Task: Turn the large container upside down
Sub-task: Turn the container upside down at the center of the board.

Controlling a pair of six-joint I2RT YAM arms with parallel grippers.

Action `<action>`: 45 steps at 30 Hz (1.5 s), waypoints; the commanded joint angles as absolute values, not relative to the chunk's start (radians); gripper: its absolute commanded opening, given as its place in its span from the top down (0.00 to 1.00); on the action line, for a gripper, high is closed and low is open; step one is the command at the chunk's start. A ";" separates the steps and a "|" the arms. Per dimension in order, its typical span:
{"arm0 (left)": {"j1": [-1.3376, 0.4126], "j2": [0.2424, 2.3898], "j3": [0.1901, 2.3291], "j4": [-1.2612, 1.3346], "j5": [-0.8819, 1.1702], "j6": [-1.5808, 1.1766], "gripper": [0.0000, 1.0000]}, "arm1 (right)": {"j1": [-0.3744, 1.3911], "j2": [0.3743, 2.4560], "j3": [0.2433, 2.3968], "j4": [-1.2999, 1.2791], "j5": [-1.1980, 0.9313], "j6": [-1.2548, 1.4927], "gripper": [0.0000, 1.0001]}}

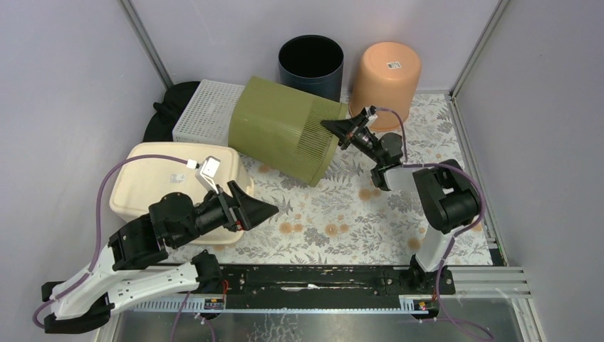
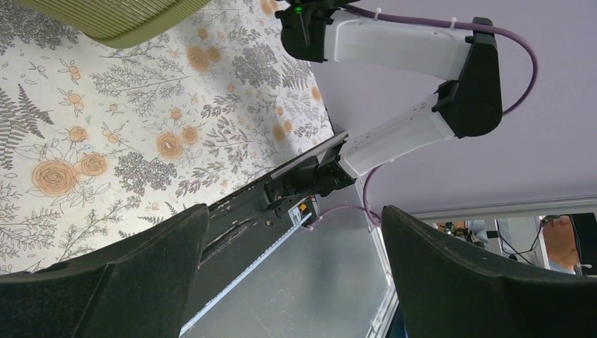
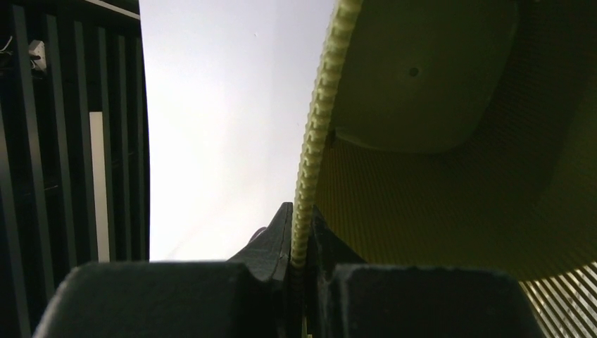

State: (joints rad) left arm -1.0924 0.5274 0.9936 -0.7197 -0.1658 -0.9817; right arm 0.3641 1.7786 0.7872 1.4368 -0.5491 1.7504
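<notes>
Bin (image 1: 281,128) of ribbed olive plastic, tilted, rim pinched in right gripper (image 1: 330,125)

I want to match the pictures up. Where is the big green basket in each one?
Top camera: green basket in the middle, tipped on its side.
Left wrist: its edge, top left corner.
Right wrist: fills the right half.
Shared landmark: right pincer pinching its rim.

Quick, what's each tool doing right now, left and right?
Left tool: open, holding nothing.
Right tool: closed on the rim of the green basket.
</notes>
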 commanded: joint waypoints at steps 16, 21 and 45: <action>-1.095 0.538 1.026 -0.699 -0.196 -0.959 0.00 | 0.427 2.102 1.196 1.712 -0.427 1.789 1.00; -1.094 0.542 1.029 -0.707 -0.205 -0.956 0.00 | 0.444 2.172 1.349 1.713 -0.410 1.822 1.00; -1.094 0.554 1.010 -0.705 -0.213 -0.951 0.00 | 0.470 2.173 1.072 1.714 -0.476 1.715 0.71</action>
State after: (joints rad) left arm -1.0924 0.5571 1.0035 -0.7200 -0.1913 -0.9661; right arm 0.4850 2.2105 1.1183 1.6226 -0.4973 1.7714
